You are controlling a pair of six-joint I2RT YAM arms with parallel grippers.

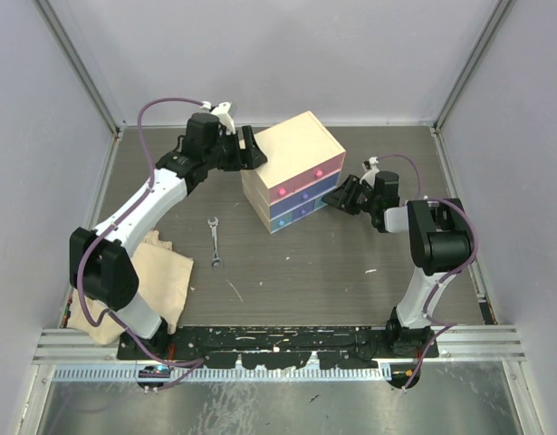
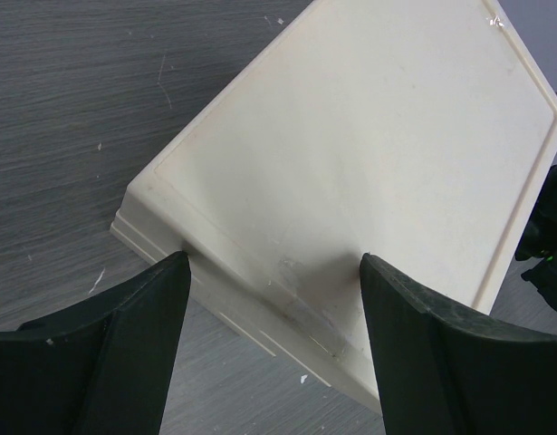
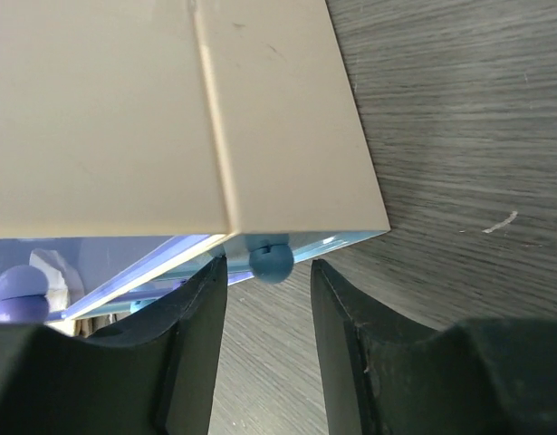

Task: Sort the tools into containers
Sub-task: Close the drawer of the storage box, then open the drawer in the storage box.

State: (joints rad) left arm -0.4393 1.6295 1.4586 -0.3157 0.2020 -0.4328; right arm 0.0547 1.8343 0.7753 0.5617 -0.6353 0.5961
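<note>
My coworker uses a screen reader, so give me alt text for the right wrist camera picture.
The right gripper, jaws open, straddles the round blue knob at the lower edge of a cream chest that fills the upper frame. A purple knob shows at lower left, and grey wood-grain table lies to the right.

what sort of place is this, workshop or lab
Probably a robot lab cell: left arm and right arm mounted on a metal rail, plain grey enclosure walls, with a small drawer chest and a wrench as props.
</note>
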